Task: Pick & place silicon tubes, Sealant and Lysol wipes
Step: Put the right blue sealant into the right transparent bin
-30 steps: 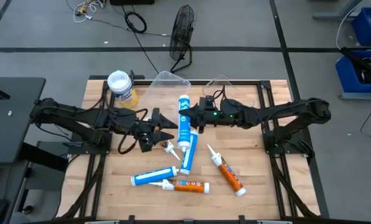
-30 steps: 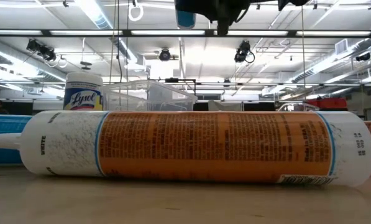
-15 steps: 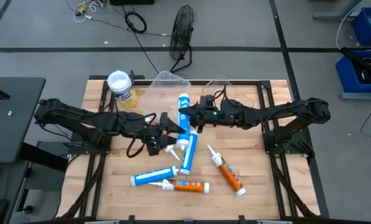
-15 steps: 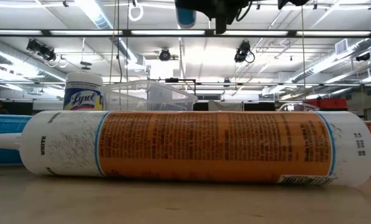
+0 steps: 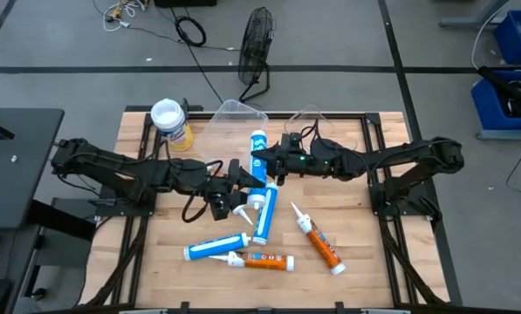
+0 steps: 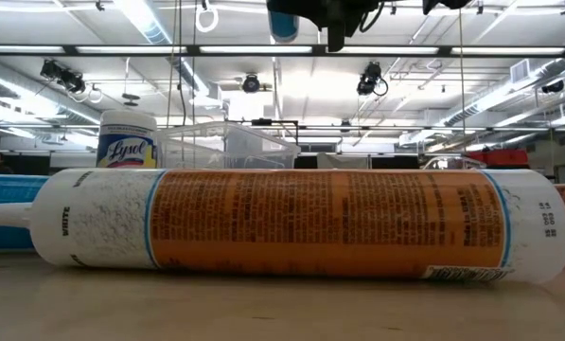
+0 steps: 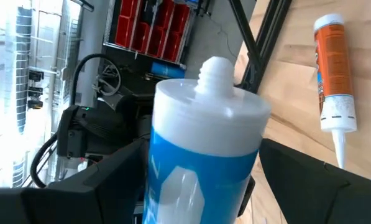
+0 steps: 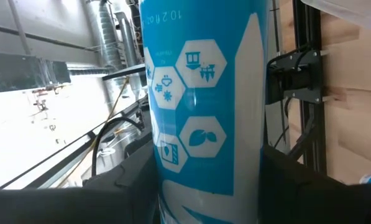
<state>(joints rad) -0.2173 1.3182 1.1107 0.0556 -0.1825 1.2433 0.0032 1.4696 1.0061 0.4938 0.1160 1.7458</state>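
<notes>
A blue-and-white silicone tube [image 5: 258,166] hangs above the middle of the table with my right gripper [image 5: 269,164] shut on it. Its white shoulder with a short threaded stub [image 7: 215,68] points toward the near edge. My left gripper [image 5: 246,184] is open at that end, one finger on each side of the tube [image 7: 204,162]. The yellow Lysol wipes canister [image 5: 171,122] stands on its base at the far left and also shows in the low view [image 6: 127,139]. Four more tubes lie on the table: two blue [image 5: 262,221] [image 5: 216,248] and two orange [image 5: 264,259] [image 5: 319,245]. My right gripper pinches the tube's blue printed body [image 8: 247,155] between its two fingers, about mid-length. The fingers come level from the table's right and lie across the tube. The tube is lifted clear and lies roughly level, running far to near. My left gripper's fingers [image 7: 110,180] stand close against the tube's sides below the shoulder; I cannot tell whether they touch it.
Two clear plastic bins [image 5: 239,110] [image 5: 308,114] stand at the table's far edge. In the low view an orange tube [image 6: 301,223] lies across the foreground. A fan [image 5: 257,48] and cables lie on the floor beyond the table.
My left gripper has moved toward the table's right edge and slightly down, up to the near end of the held tube, so that its fingers now flank it. The right gripper and the tube have kept still.
</notes>
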